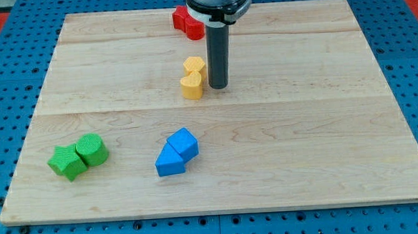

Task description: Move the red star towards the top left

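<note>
One red star at board top, partly hidden behind arm

tip seen just right of yellow blocks | red star partly hidden at board top

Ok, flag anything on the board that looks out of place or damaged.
Nothing stands out. My tip rests just right of the yellow blocks, and the red star sits partly hidden behind the arm at the view's top.
</note>
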`<move>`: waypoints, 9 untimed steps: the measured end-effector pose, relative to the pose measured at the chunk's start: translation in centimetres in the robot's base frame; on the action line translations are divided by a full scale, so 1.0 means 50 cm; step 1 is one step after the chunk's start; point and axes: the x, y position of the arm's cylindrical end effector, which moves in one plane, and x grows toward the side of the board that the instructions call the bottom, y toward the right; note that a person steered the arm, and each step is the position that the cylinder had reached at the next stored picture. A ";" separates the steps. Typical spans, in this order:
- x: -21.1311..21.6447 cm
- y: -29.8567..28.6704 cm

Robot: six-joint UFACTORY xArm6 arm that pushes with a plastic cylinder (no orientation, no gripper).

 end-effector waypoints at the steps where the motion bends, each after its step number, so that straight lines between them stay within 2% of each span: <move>1: -0.066 0.053; 2: -0.234 0.139; 3: -0.375 0.054; 4: -0.407 -0.014; 6: -0.406 -0.238; 7: -0.416 -0.252; 8: -0.411 -0.162; 9: -0.399 -0.134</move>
